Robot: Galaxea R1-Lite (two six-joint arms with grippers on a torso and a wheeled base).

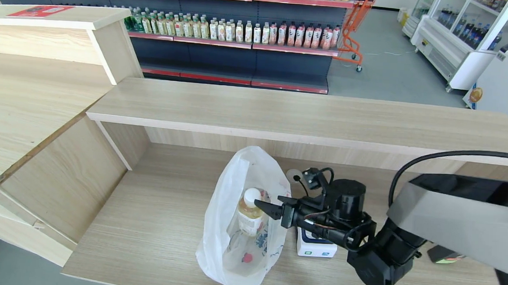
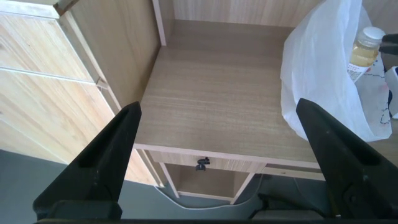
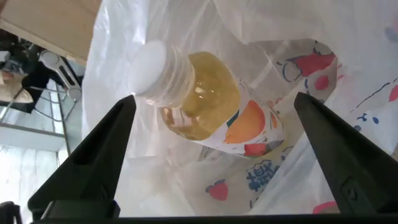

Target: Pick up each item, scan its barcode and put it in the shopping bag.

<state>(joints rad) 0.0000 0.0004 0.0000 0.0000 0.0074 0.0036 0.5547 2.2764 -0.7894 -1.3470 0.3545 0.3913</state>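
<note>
Near bagged bottle [image 1: 250,214], right claw [image 1: 263,205] agape

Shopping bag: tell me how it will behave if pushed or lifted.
The shopping bag is thin, wrinkled white plastic, so it will probably crumple rather than slide. The bottle inside likely weighs it down, yet may tip if the side is pushed. Lifted by one edge, it would probably sag.

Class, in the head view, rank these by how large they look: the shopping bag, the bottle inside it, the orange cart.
1. shopping bag
2. orange cart, despite standing far back
3. bottle, clearly the smallest
</note>
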